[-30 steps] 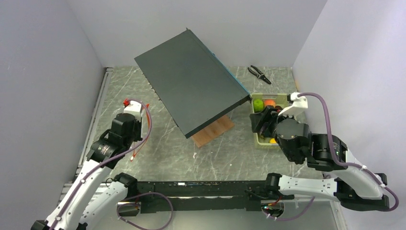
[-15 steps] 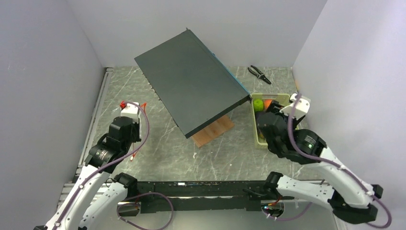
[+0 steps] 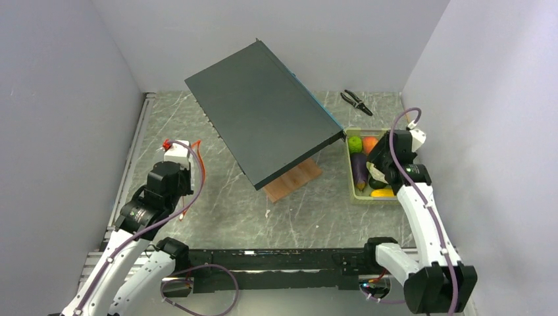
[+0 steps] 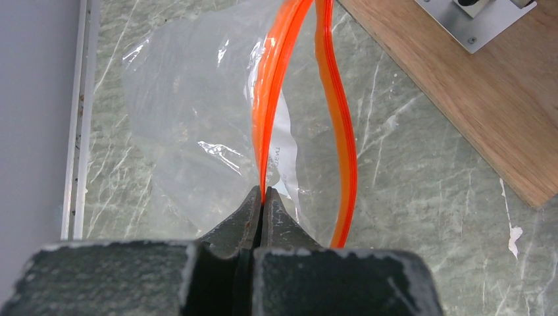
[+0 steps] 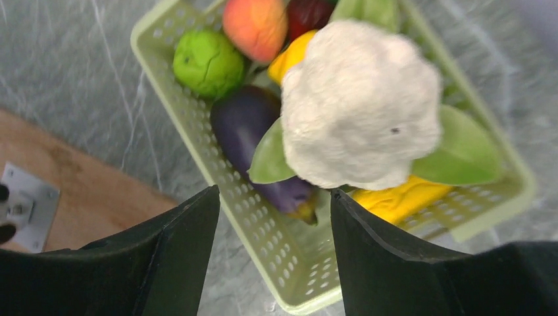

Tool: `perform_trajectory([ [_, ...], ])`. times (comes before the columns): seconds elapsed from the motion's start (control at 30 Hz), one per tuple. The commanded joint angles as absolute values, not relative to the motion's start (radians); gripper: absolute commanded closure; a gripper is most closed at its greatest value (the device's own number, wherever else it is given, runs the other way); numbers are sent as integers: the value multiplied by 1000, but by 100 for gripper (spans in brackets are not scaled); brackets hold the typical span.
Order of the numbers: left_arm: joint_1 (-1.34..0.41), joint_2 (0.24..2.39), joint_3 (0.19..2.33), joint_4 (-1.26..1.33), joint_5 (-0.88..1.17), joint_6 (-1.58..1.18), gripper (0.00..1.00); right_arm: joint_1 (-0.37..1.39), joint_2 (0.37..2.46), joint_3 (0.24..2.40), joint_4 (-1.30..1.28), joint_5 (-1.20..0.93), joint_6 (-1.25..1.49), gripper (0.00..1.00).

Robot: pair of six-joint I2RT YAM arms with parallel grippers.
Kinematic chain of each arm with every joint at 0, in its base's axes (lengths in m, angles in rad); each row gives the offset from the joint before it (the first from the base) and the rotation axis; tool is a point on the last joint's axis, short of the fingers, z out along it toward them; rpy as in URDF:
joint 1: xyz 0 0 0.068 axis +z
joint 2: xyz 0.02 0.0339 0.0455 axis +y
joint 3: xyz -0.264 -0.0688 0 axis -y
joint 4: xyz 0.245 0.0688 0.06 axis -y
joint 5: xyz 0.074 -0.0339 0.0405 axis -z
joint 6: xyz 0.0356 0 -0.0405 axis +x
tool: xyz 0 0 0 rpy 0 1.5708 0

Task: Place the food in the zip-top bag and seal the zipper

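Orange-red catches the eye first. The zipper [image 4: 271, 99] of the zip-top bag [image 4: 191, 112] gapes in a long loop. The left jaws are pressed together on one of its two strips, pinching it at their very tips. The clear, crinkled film spreads beyond that grip over the marble counter [image 4: 421, 217], out to the left of the dark panel [image 3: 263, 118] that leans on a wooden board [image 3: 294, 180].

Just right of the panel's low corner sits the pale green tray [image 5: 152, 60], and the food is in it. A lime [image 5: 207, 62] lies beside an orange [image 5: 255, 26], with the eggplant [image 5: 245, 122] along the wall nearest the panel. There is also a yellow piece [image 5: 395, 199] and a dark red piece [image 5: 309, 13], and the white cauliflower [image 5: 358, 102] sits on top among its green leaves.

The right jaws are spread wide above this pile, pointing down into the tray and holding nothing. The cauliflower is just past their tips, and I cannot tell whether it touches them. Black pliers [image 3: 356, 101] lie on the counter behind the panel's right edge.
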State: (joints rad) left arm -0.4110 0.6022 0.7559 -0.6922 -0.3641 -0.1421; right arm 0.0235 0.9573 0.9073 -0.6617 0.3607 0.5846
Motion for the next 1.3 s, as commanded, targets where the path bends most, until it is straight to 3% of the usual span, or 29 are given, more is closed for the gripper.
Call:
perform_trajectory([
  [0.0,-408,592,750,-640,-348,-126,100,-26,1017,862,-487,97,558,35],
  [0.2,-408,584,749,-642,-324,-111,100,-34,1078,813,-372,-5,570,52],
  [0.53,-408,585,753,-649,-296,-91,100,-36,1226,805,-338,-1,534,50],
  [0.9,-408,562,750,-646,-288,-80,100,-35,1242,726,-318,169,499,51],
  [1.27,-408,553,750,-646,-334,-91,100,-23,1155,735,-363,135,493,41],
])
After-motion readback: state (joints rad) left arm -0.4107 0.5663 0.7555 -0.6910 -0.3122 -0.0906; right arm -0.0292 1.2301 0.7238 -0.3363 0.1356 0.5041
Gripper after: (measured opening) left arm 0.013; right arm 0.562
